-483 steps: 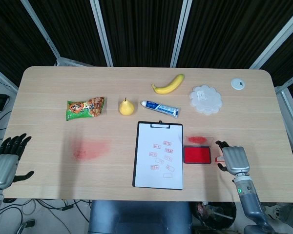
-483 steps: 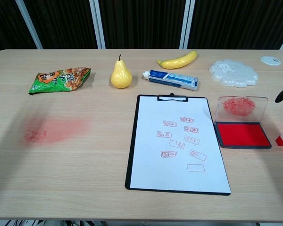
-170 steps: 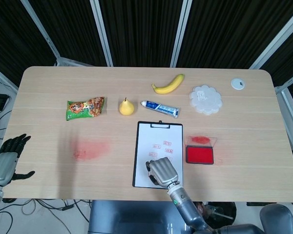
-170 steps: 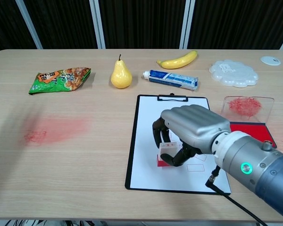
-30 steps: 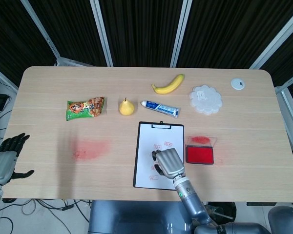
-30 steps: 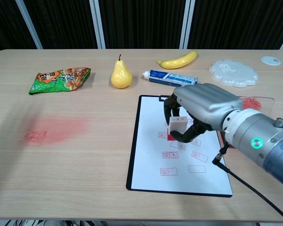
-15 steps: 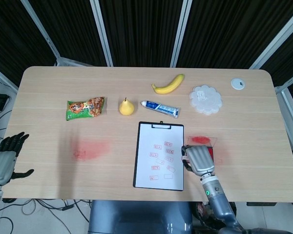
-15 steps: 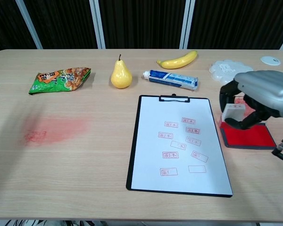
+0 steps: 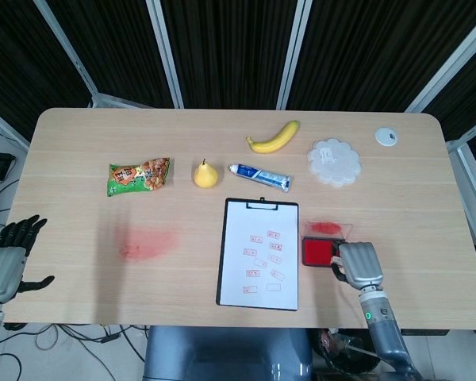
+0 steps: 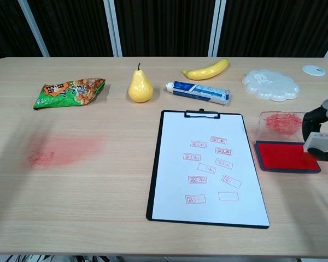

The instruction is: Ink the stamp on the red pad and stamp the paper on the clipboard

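Note:
The clipboard [image 9: 259,254] [image 10: 205,169] lies at the table's front centre, and its white paper carries several red stamp marks. To its right sits the red ink pad [image 9: 316,252] [image 10: 283,155], with its clear, ink-smeared lid [image 10: 280,123] folded back behind it. My right hand [image 9: 358,264] [image 10: 323,128] is at the pad's right end and holds the white stamp [image 10: 318,141] just over that edge. The head view partly hides the stamp under the hand. My left hand [image 9: 4,266] hangs open off the table's front-left corner, holding nothing.
Along the back lie a green snack bag [image 10: 68,91], a pear [image 10: 140,86], a toothpaste tube [image 10: 198,92], a banana [image 10: 205,70], a white scalloped dish [image 10: 270,84] and a small white disc [image 10: 313,70]. A red ink smear [image 10: 63,150] marks the table's left side.
My right hand has carried the stamp rightward, from over the clipboard paper, across the ink pad, to the pad's right end. The left hand has stayed put.

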Robot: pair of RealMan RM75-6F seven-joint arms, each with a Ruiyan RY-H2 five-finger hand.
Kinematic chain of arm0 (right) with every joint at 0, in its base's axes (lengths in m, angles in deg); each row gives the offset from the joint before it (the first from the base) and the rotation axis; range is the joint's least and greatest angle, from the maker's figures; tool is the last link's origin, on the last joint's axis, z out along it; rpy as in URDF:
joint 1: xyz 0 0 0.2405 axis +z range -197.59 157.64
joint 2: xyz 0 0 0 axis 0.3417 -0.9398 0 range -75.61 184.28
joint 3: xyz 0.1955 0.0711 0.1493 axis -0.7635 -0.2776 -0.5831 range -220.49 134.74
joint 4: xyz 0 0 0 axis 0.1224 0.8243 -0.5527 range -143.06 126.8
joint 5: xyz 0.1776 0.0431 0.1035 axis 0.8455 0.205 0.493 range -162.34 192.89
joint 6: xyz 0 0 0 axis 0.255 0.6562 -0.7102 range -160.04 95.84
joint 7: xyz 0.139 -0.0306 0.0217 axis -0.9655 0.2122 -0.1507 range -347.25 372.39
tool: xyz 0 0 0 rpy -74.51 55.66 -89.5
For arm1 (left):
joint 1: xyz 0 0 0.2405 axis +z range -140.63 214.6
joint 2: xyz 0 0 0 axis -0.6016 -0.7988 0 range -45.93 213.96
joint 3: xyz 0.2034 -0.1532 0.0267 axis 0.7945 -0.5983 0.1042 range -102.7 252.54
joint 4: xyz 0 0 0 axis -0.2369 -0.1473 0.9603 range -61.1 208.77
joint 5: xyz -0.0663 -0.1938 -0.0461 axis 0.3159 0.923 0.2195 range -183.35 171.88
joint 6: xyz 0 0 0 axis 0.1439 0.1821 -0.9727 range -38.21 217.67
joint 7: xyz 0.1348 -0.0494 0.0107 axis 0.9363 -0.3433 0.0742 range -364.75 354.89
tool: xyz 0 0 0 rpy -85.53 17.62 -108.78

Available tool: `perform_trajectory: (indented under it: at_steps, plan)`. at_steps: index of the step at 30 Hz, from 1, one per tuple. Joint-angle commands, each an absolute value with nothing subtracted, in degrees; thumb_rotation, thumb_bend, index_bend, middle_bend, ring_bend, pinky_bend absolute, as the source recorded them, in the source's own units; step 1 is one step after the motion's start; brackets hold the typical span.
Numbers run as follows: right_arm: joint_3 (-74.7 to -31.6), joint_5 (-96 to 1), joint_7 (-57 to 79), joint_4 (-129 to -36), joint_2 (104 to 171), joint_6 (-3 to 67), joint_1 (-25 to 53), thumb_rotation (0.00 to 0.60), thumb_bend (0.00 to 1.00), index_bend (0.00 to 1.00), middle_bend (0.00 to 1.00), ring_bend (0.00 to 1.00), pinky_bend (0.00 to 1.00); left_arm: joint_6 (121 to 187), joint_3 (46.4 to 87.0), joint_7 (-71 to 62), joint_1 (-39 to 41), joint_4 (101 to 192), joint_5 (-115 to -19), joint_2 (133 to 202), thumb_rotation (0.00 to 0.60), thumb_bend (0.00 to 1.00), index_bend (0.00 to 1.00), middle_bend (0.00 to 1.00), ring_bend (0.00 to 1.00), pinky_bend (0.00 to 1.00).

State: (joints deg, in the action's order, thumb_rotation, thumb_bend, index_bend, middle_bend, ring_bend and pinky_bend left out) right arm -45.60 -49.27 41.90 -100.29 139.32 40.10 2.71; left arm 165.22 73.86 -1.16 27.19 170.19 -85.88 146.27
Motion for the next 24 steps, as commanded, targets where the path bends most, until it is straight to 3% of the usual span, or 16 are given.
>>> perform_trajectory:
  at_steps: [1, 16, 24]
  plan:
    - [-46.0, -48.3, 39.8, -96.9, 139.4, 39.7, 1.7, 0.600, 0.60, 0.93, 0.83, 0.83, 0.87, 165.4, 73.9, -1.2, 27.3, 170.1, -86.2, 146.2, 0.600, 0.04, 0.00, 0.00, 0.00, 0.00]
    - [-48.7, -44.1, 33.5, -90.1, 139.2, 36.8, -0.3, 0.600, 0.51, 0.91, 0.79, 0.81, 0.87, 166.4, 74.1, 0.1, 27.7, 169.8, -86.9, 146.7, 0.600, 0.04, 0.00, 0.00, 0.00, 0.00]
    - [-50.2, -41.2, 30.7, -87.9, 140.8, 34.4, -0.8, 0.600, 0.51, 0.91, 0.79, 0.81, 0.87, 166.6, 74.1, 0.9, 27.9, 169.8, -86.7, 147.0, 0.600, 0.04, 0.00, 0.00, 0.00, 0.00]
